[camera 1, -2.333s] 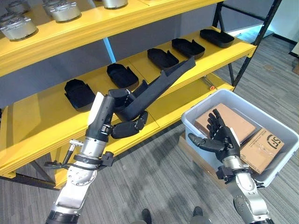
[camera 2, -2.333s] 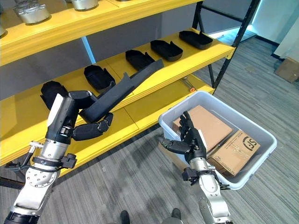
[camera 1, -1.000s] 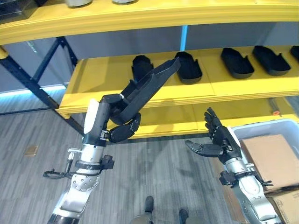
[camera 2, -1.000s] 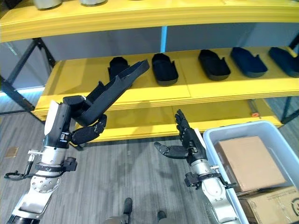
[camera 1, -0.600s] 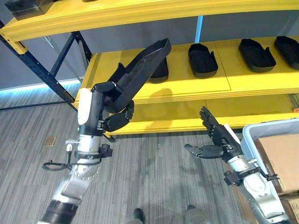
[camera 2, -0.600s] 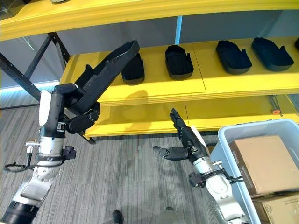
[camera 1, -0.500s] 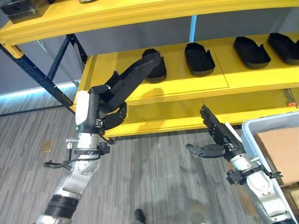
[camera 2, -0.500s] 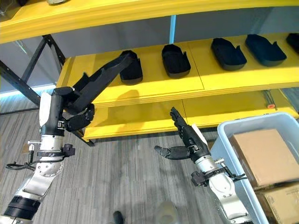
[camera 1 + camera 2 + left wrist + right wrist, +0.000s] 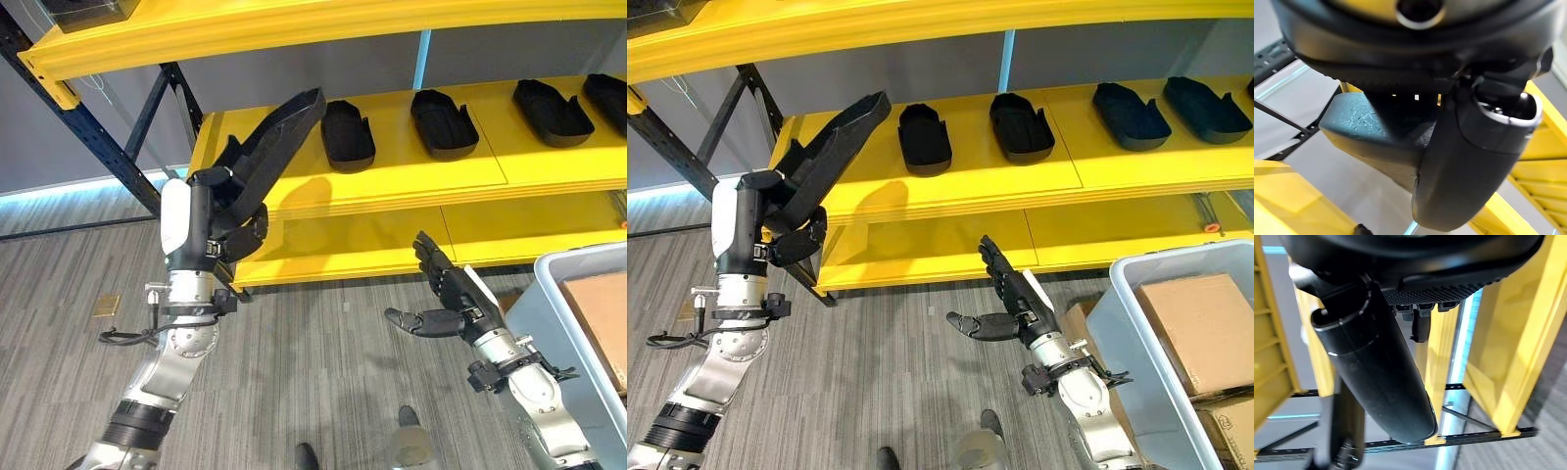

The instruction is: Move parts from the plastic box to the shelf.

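The left robot hand (image 9: 232,227) is curled tight around the low end of the long black part (image 9: 274,142), so it's got a solid grab. Since a couple seconds ago the view has swung left, away from the plastic box (image 9: 1136,352), and the part's tip now hangs over the empty left end of the yellow shelf (image 9: 392,181), just beside the first of the black trays (image 9: 347,134). Looks to me like carrying is done and set-down is next. The right robot hand (image 9: 1014,304) is spread wide, holding nothing, out over the floor.
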Robot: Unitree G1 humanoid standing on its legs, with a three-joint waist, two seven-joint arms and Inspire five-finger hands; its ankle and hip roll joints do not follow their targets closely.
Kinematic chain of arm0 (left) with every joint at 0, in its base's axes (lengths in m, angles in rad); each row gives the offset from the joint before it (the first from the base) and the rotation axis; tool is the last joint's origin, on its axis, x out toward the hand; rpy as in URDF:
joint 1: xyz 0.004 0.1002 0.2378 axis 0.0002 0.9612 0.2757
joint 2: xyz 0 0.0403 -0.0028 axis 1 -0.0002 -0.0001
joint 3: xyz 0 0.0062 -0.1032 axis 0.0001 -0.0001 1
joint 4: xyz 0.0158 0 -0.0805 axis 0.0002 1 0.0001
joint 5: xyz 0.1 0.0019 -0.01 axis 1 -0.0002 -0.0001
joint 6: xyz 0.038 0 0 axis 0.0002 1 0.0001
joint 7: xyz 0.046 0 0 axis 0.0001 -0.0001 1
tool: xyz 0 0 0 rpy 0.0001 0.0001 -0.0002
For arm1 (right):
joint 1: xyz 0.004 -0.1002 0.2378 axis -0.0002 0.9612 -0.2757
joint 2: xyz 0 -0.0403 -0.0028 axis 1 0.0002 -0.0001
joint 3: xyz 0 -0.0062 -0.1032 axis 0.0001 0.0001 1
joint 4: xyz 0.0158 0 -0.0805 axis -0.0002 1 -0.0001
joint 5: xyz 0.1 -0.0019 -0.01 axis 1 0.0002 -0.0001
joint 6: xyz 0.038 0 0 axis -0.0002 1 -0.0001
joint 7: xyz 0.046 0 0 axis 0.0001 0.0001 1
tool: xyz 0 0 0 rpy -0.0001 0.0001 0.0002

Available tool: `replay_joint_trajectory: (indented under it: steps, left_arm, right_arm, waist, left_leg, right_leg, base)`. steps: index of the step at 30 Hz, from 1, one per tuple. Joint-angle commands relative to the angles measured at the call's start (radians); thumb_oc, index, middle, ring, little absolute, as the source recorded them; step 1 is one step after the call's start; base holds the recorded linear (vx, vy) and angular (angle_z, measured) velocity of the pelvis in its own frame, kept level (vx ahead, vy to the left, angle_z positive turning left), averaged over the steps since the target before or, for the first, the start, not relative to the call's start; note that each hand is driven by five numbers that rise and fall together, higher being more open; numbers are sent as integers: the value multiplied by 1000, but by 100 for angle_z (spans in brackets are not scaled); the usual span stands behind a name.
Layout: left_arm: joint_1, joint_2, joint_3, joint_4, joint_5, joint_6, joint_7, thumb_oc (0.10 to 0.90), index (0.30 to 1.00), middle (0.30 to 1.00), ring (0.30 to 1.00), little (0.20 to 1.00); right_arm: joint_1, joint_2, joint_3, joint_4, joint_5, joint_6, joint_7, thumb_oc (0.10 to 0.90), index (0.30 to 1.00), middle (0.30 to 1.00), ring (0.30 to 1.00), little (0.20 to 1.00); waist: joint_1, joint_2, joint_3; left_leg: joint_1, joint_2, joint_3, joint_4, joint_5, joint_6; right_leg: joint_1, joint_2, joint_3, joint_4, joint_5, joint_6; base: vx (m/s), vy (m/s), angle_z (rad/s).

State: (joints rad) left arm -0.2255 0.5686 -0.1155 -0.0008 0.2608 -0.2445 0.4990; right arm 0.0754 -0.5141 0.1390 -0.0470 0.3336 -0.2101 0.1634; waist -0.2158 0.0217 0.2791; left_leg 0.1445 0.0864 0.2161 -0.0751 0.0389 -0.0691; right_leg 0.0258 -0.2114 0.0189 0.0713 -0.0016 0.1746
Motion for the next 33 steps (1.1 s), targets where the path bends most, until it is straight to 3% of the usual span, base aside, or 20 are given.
replay_joint_trajectory:
  steps: [1,6,10,19,20,25,33]
  left_arm:
    - [-148,32,51,-26,14,-20,41,400,300,300,300,300]
    - [-199,43,7,37,-4,-14,19,400,300,300,300,300]
    - [-173,40,18,34,-4,-19,13,400,300,300,300,300]
    - [-129,29,38,30,0,-26,16,400,300,300,300,300]
    - [-127,19,24,75,-53,-96,-89,400,300,300,300,300]
    - [-104,9,35,58,-41,-71,-77,400,300,300,300,300]
    - [-37,-11,68,18,-45,-57,-67,400,300,300,300,300]
  right_arm:
    - [-77,-16,31,-116,-5,-67,-16,900,1000,1000,1000,1000]
    - [-89,6,49,-107,34,-42,-48,900,1000,1000,1000,1000]
    - [-64,16,27,-119,91,-25,5,900,1000,1000,1000,1000]
    - [-21,31,-2,-120,128,-45,42,900,1000,1000,1000,1000]
    - [21,35,-58,-37,296,-7,180,900,1000,1000,1000,1000]
    - [-20,50,-17,-20,262,14,151,900,1000,1000,1000,1000]
    - [-19,42,-11,-40,235,46,179,900,1000,1000,1000,1000]
  waist:
    - [16,-16,-139]
    - [18,-27,-143]
    - [8,-26,-140]
    - [-6,-23,-142]
    - [3,-19,-147]
    - [21,-20,-164]
    - [29,-28,-175]
  left_leg:
    - [-45,79,-12,58,-83,8]
    - [-43,78,14,52,-90,12]
    - [-33,83,24,52,-92,9]
    - [-13,86,28,49,-94,7]
    - [-80,81,-19,13,-27,0]
    - [-44,68,13,-12,-43,4]
    - [-15,64,35,-12,-59,5]
  right_leg:
    - [8,-39,-46,35,-49,8]
    - [15,-41,-43,-7,-26,18]
    - [18,-37,-37,-15,-25,19]
    - [35,-24,-27,-25,-28,9]
    - [-2,67,-93,23,-65,-62]
    - [25,47,-131,-58,-21,-44]
    - [60,40,-134,-134,20,-35]
  base:
    - [108,-61,-4]
    - [55,-73,-6]
    - [23,-45,-10]
    - [16,-22,-6]
    - [3,47,1]
    - [-10,47,6]
    - [34,27,-1]
